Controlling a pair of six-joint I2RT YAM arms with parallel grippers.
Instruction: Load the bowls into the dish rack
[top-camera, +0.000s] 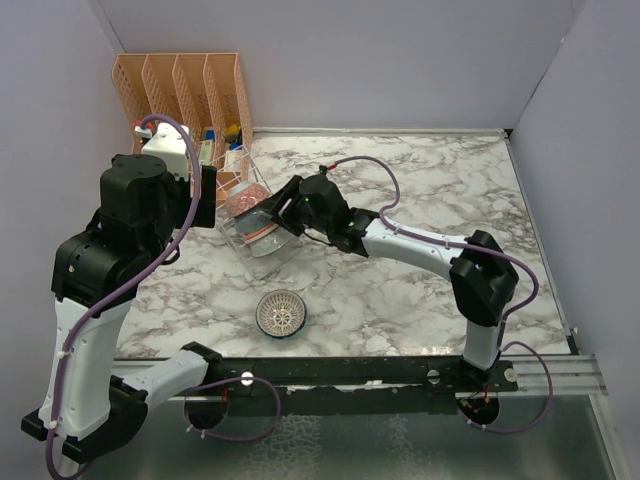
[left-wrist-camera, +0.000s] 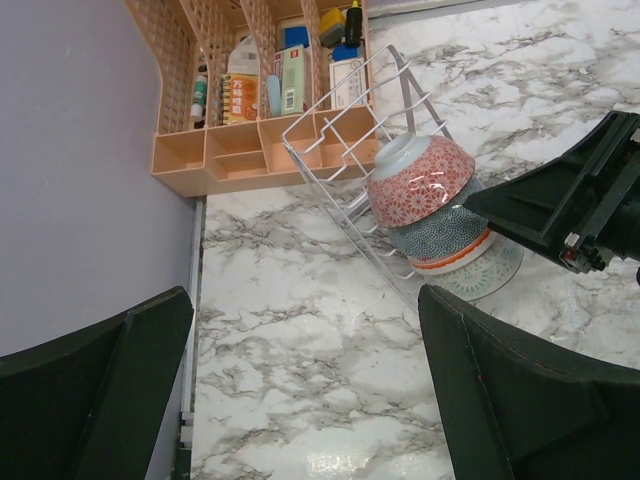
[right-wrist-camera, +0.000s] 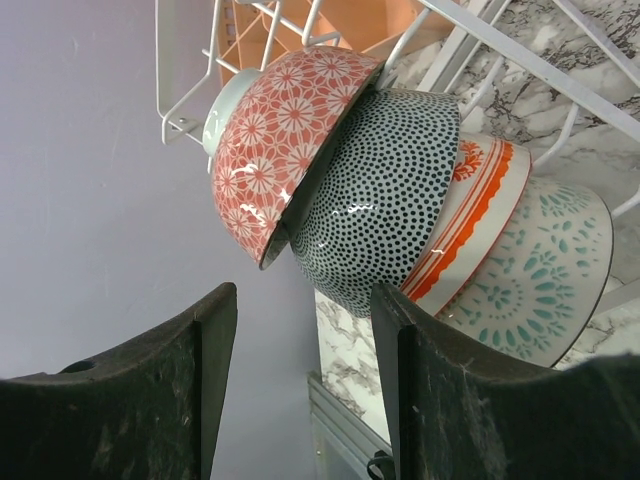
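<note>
Now, starting left: left claw spread wide, nothing in it, just beside the rack, with the rack at about 4 o'clock of it in the top view. On to the rack itself: apparently tipped rather than flat, close by the orange organizer.

Four bowls nested on edge inside: floral bowl first, then dotted bowl, red-rim bowl, teal bowl last. Most of the job done, then, by the look of it.

One to go: lattice bowl, alone on the table, close by the rack at its 6 o'clock.

Finally right claw: partly spread, gripping nothing, wall visible through the gap, nose close up to the stack. From the wrist camera, stack at 12 to 1 o'clock of the fingers, near but apart as far as can be told. Lattice bowl at 6 o'clock of that claw in the top view, well apart, so probably a reach back toward the near edge to finish.
</note>
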